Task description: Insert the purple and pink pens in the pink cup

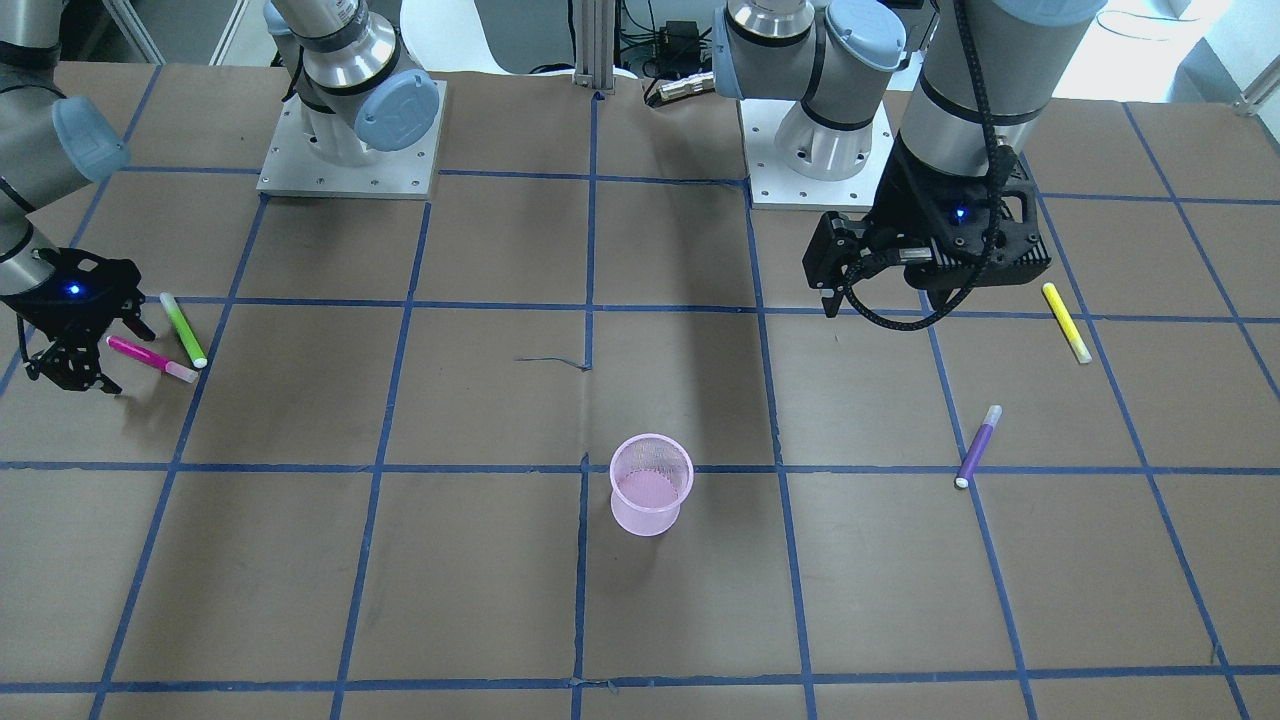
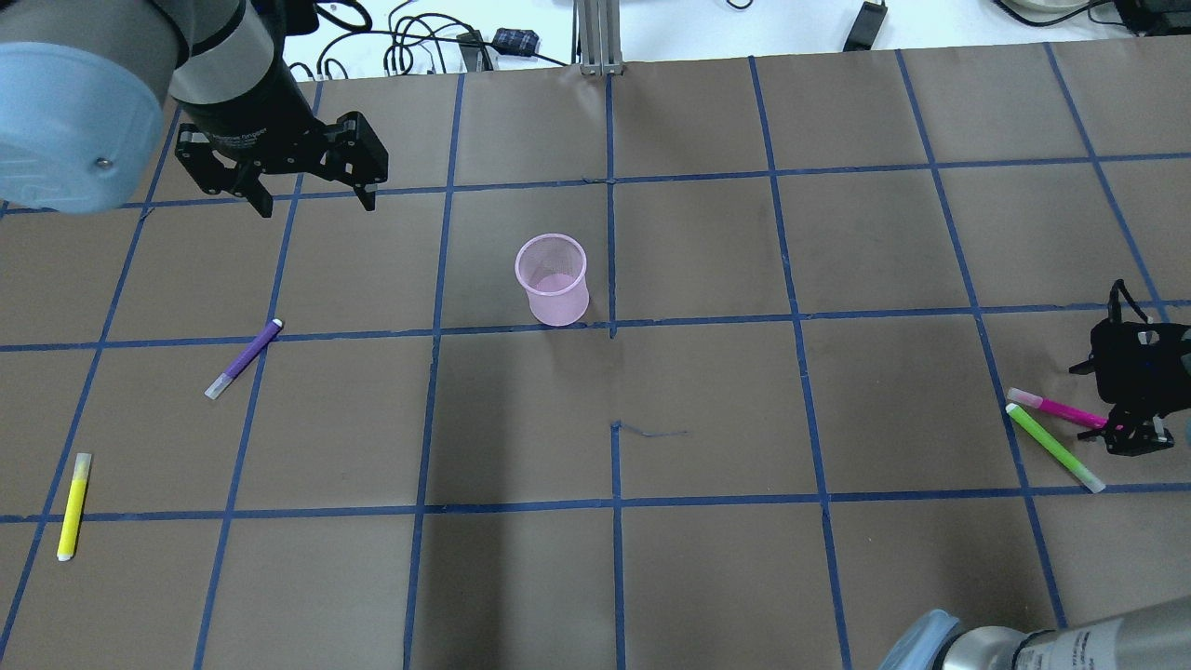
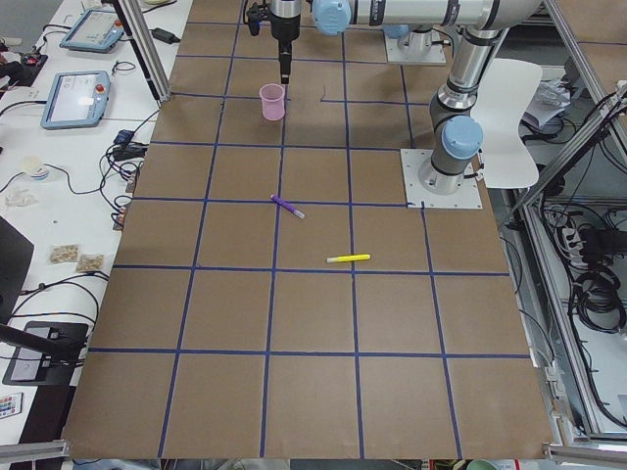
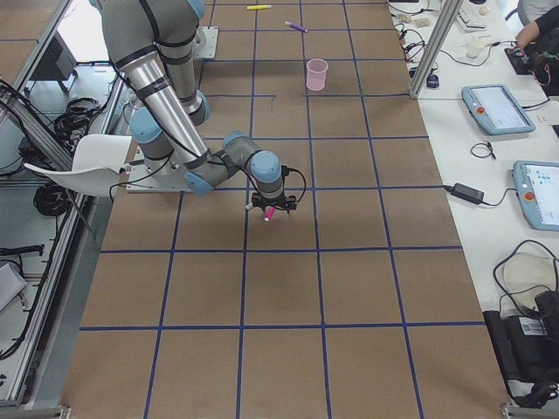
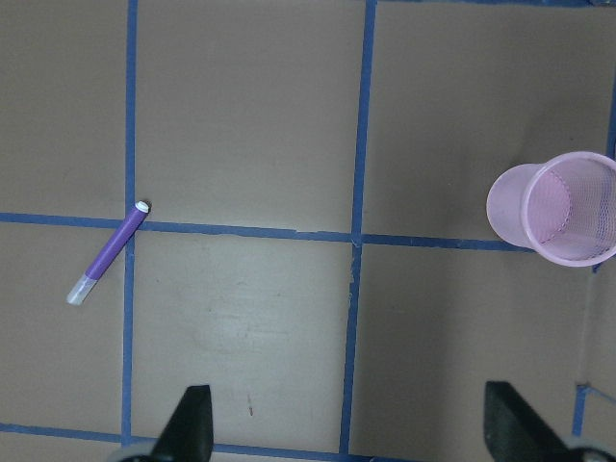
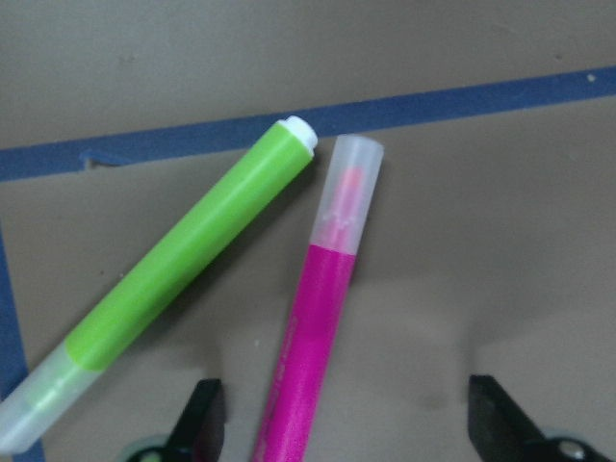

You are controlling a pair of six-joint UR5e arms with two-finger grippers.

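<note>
The pink mesh cup (image 2: 553, 279) stands upright and empty near the table's middle; it also shows in the left wrist view (image 5: 558, 212). The purple pen (image 2: 244, 358) lies flat on the table, also in the left wrist view (image 5: 108, 253). My left gripper (image 2: 316, 203) is open and empty, high above the table, apart from both. The pink pen (image 2: 1056, 408) lies flat at the table's right end. My right gripper (image 6: 351, 433) is open and low over it; the pen (image 6: 313, 356) runs between the fingers, nearer one finger.
A green pen (image 6: 183, 279) lies right beside the pink pen, their tips almost touching; it also shows in the overhead view (image 2: 1053, 447). A yellow pen (image 2: 73, 505) lies on the left, nearer the robot than the purple pen. Blue tape lines grid the brown table.
</note>
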